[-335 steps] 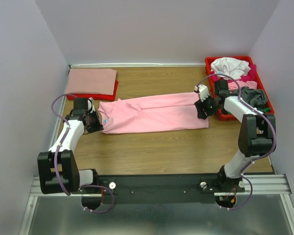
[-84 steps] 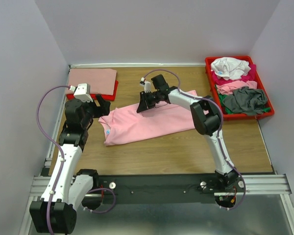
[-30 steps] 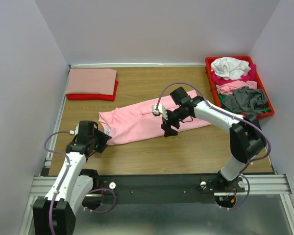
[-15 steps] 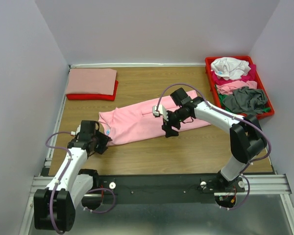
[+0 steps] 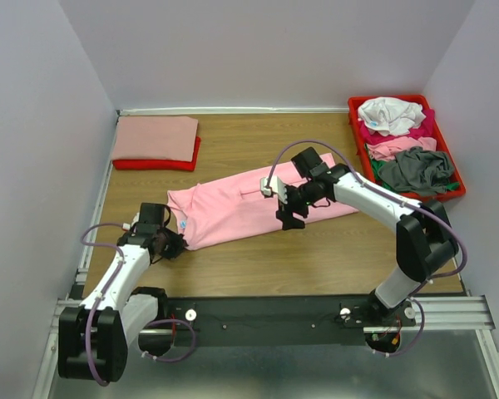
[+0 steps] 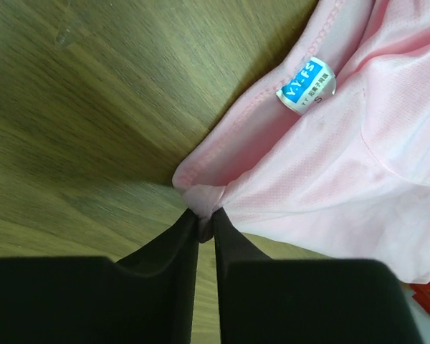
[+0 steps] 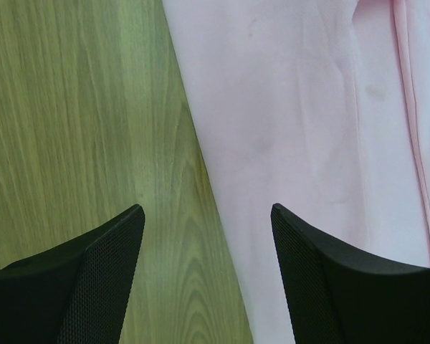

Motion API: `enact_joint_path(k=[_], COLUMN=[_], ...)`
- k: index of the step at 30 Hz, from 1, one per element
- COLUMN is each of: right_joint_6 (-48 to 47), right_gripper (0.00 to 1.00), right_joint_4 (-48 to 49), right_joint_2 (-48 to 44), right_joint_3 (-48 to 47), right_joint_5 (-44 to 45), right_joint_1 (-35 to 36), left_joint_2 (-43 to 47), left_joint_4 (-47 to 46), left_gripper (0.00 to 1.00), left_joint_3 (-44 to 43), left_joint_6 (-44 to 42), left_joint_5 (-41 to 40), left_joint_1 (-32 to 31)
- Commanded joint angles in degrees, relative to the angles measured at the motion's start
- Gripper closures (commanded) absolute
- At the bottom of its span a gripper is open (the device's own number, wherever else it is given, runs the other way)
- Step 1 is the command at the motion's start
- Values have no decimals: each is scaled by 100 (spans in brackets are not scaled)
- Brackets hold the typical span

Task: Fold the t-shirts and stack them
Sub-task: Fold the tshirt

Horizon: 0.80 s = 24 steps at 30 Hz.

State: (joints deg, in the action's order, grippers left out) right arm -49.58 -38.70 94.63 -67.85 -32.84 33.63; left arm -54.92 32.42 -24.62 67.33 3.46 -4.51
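A light pink t-shirt point(image 5: 249, 204) lies folded lengthwise in a long band across the middle of the table. In the left wrist view my left gripper point(image 6: 206, 215) is shut on the near left corner of the pink t-shirt point(image 6: 330, 165), just below its blue neck label point(image 6: 307, 84). From above, the left gripper point(image 5: 173, 243) sits at that corner. My right gripper point(image 5: 289, 218) stands open over the shirt's near edge. Its fingers straddle the line between pink cloth point(image 7: 301, 107) and bare wood, right gripper point(image 7: 208, 211) holding nothing.
A folded salmon t-shirt point(image 5: 154, 138) rests on a red one at the back left. The red tray point(image 5: 387, 99) at the back right holds crumpled white point(image 5: 391, 114), magenta and grey point(image 5: 416, 170) shirts. Walls close in the table on three sides.
My left gripper has moved a little toward the front of the table and shut on the pink t-shirt's corner. The right arm has moved along the shirt toward its middle and risen a little.
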Motion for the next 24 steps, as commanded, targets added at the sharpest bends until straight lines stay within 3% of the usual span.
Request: enact_joint_path(k=[1,7,12,17,24], right_joint_6=[-34,1,-252,-1149,-1598], right_gripper=[22,22,21,21,21], right_joint_4=[-50,-50,-76,-85,-147], right_joint_2=[-147,-199,-261,-577,-788], right_joint_3=[114,158,263,677,774], right_joint_5=[216,462,630,542,999], right_joint_1=[-40,-128,-234,-278,-409], left_joint_2=[69,-388,-459,-599,-573], left_joint_4=[-26,45,439,1064,1636], left_gripper=[82,79,70,45,44], left_joint_3=[19,-130,-446,-1123,-1484], left_joint_6=[-9,-343,-581,-721,-1151], left_joint_5=[-22,145,137,-302,-40], left_joint_1=[-23,-23,-15,3,-6])
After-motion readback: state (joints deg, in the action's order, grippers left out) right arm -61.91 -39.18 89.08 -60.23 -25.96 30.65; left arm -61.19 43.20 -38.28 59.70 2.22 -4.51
